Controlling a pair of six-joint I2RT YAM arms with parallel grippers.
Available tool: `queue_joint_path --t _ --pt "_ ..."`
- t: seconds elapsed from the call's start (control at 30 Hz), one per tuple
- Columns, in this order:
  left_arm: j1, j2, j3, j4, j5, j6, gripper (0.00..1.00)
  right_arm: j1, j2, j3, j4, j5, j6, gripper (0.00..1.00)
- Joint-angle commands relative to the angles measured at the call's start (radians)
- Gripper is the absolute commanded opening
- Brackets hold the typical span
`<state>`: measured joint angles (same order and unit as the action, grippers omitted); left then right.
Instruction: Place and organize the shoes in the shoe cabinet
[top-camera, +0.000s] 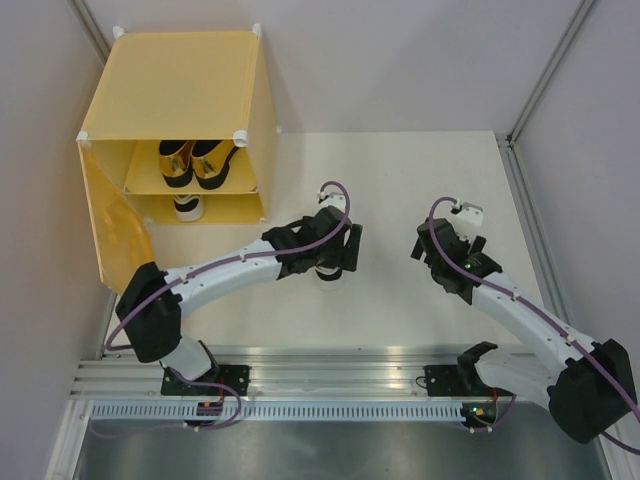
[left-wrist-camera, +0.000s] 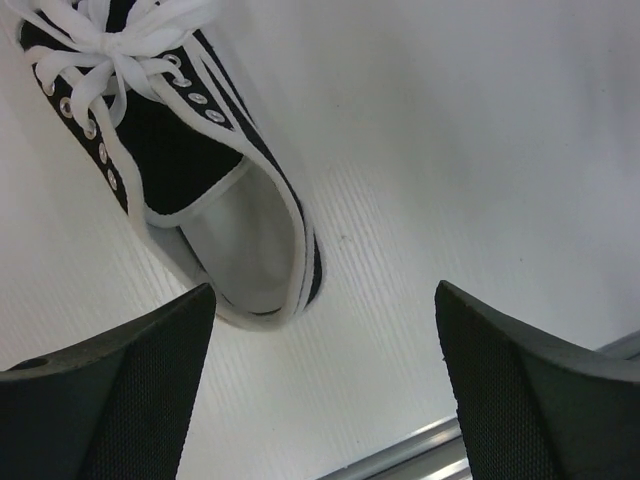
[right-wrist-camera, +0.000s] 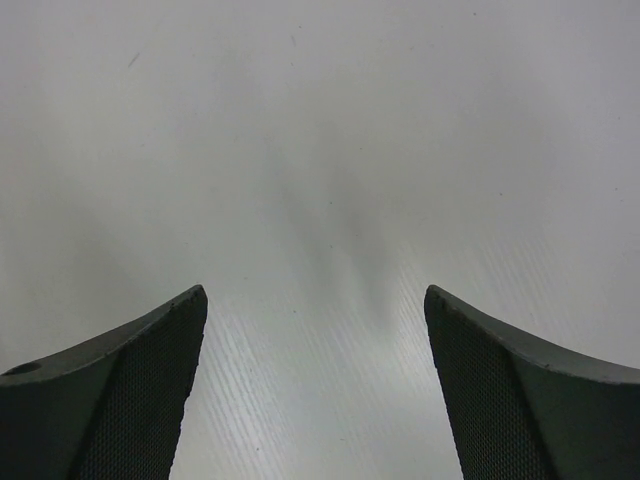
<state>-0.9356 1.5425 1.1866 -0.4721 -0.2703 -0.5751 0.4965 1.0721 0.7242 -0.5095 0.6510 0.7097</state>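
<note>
Just ahead of left gripper (left-wrist-camera: 322, 290) — jaws spread — lies sneaker (left-wrist-camera: 170, 165)

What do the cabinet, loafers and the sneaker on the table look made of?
Cabinet: translucent yellow-orange plastic panels, probably; smooth, light seems to pass through, white corner connectors. Loafers: shiny metallic-gold surface, likely synthetic; bright glints. Sneaker: matte black fabric, seemingly canvas; white laces, metal-looking eyelets.

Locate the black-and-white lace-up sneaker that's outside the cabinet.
The black-and-white lace-up sneaker lies on the white table under the left gripper, jaws open; in the top view that's mid-table, right of the yellow-orange translucent cabinet.
</note>
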Motion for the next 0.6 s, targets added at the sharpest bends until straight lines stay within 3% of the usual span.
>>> queue_joint_path --t 0.0,0.23,0.57 --pt "-0.006 0.073 0.068 -0.005 -0.083 -0.034 0.92 -0.012 -0.038 -0.045 -0.001 -0.005 -0.007 0.93" --pt "-0.011 0.188 0.088 -0.019 -0.090 -0.052 0.83 -0.021 -0.057 -0.103 0.011 -0.019 -0.015 0.96" --pt "-0.015 0.237 0.079 -0.017 -0.098 -0.068 0.53 -0.022 -0.063 -0.124 0.022 -0.037 -0.016 0.98"
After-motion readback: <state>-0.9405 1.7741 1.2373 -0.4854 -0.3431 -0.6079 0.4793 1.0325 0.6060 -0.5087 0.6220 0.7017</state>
